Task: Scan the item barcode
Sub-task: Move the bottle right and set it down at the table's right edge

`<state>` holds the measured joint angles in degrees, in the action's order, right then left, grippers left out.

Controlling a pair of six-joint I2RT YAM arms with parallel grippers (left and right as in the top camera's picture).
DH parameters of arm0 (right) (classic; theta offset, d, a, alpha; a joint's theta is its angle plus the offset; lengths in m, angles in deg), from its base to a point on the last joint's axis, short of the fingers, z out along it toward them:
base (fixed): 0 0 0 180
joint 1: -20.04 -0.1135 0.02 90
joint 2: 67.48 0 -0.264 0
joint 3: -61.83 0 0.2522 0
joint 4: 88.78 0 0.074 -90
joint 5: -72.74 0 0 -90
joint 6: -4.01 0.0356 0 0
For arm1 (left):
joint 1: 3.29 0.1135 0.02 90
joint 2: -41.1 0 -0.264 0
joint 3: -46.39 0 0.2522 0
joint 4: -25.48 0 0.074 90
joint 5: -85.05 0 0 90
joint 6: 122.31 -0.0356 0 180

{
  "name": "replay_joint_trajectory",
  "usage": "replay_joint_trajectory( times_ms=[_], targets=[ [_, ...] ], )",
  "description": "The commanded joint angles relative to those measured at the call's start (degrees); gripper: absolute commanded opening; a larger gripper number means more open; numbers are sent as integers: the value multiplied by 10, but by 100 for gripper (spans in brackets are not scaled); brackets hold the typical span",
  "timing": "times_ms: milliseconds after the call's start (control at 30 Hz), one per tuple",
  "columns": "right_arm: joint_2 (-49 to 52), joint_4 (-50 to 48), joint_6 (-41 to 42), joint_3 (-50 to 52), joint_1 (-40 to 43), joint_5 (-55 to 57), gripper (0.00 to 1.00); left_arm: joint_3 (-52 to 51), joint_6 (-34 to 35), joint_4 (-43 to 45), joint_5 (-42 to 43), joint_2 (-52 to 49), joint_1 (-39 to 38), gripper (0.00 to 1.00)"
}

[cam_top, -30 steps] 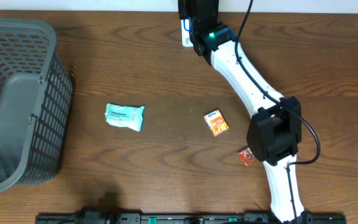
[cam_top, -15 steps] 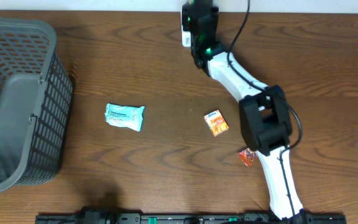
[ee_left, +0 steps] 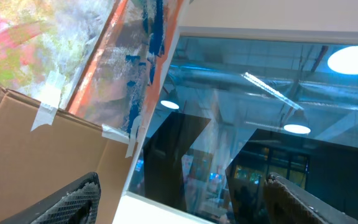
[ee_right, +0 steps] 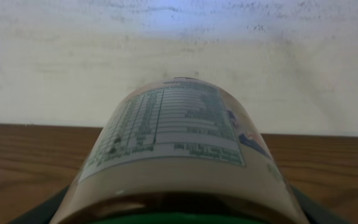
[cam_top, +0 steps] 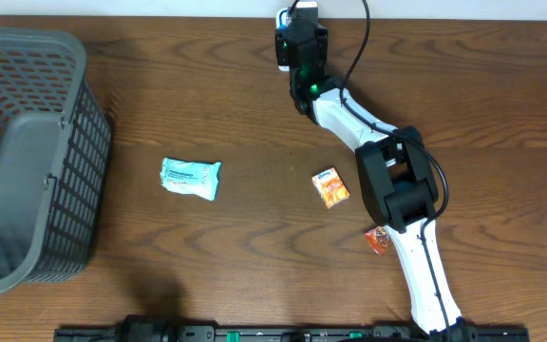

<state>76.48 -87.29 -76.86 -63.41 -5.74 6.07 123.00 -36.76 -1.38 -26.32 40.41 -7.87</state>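
Note:
The item is a bottle (ee_right: 179, 155) with a white printed label and a green cap, and it fills the right wrist view in front of a pale wall. My right gripper (cam_top: 292, 38) is shut on it at the table's far edge, where a white bit of the bottle (cam_top: 282, 17) shows from overhead. The label's printed table faces the wrist camera, and I cannot make out a barcode. My left gripper (ee_left: 182, 199) is outside the overhead view. It points up at a window and ceiling lights, open, with nothing between its fingers (ee_left: 82, 193).
A grey mesh basket (cam_top: 27, 152) stands at the left. A teal packet (cam_top: 191, 178), a small orange box (cam_top: 330, 187) and a red packet (cam_top: 377, 239) lie on the brown table. The right arm's elbow (cam_top: 397, 180) hangs over the table's right half.
The right arm's elbow has swung left and toward the back. The gripper with the bottle has come down closer to the table. The left gripper stays as it was.

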Motion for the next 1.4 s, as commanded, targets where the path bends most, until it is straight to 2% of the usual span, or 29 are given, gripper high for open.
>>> replay_joint_trajectory(
  times_ms=[0, 133, 367, 433, 567, 700, 800, 867, 900, 1000, 1167, 1367],
  targets=[
    [-40, 8, -11, -11, -8, 3, 37, -1, 5, 4, -4, 5, 2, 84],
    [-89, 42, -16, -11, -9, 4, 39, -1, 5, 4, -4, 5, 2, 84],
    [-242, 151, -74, -11, -2, 32, 45, -1, 5, 5, -4, 5, 2, 84],
    [-291, 200, -113, -11, 5, 54, 42, -1, 5, 9, -4, 5, 2, 84],
    [-372, 321, -182, -11, 38, 111, 43, -1, 5, 15, -4, 5, 2, 84],
    [-416, 451, -211, -11, 118, 153, 47, -1, 5, 14, -4, 5, 2, 84],
    [-421, 545, -200, -11, 204, 157, 44, -1, 5, 15, -4, 5, 2, 84],
    [-412, 606, -162, -11, 269, 148, 41, -1, 5, 15, -3, 5, 2, 84],
    [-407, 630, -141, -11, 298, 134, 38, -1, 5, 15, -4, 5, 2, 84],
    [-382, 690, -91, -10, 382, 53, 36, -1, 5, 14, -3, 5, 2, 84],
    [-328, 725, -43, -2, 487, -92, 35, -1, 5, 14, -3, 5, 2, 84],
    [-238, 746, -10, 26, 566, -104, 35, -1, 5, 6, -3, 5, 2, 84]
  ],
)
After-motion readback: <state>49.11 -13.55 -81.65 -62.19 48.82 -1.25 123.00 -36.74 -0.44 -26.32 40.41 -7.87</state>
